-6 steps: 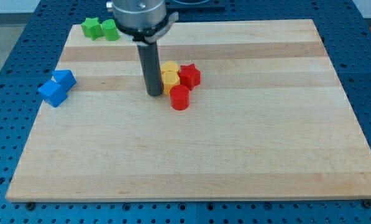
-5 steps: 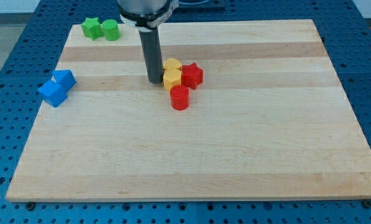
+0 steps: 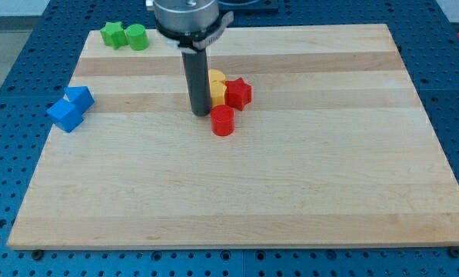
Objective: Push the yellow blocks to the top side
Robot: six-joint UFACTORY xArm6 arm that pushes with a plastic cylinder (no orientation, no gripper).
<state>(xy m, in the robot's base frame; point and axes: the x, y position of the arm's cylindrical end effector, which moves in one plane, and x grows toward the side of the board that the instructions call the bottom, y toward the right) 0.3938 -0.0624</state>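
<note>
Two yellow blocks [image 3: 217, 87] sit together near the middle of the wooden board, one behind the other; their shapes are partly hidden by the rod. My tip [image 3: 199, 114] is on the board touching the left side of the nearer yellow block. A red star block [image 3: 237, 93] touches the yellow blocks on their right. A red cylinder [image 3: 223, 121] stands just below them, to the right of my tip.
A green star [image 3: 114, 34] and a green cylinder [image 3: 137, 36] sit at the board's top left. Two blue blocks [image 3: 70, 108] sit at the left edge. The board [image 3: 237, 192] lies on a blue perforated table.
My tip went up and right a little, then came down and right to the left side of the nearer yellow block. The yellow and red star blocks shifted slightly right.
</note>
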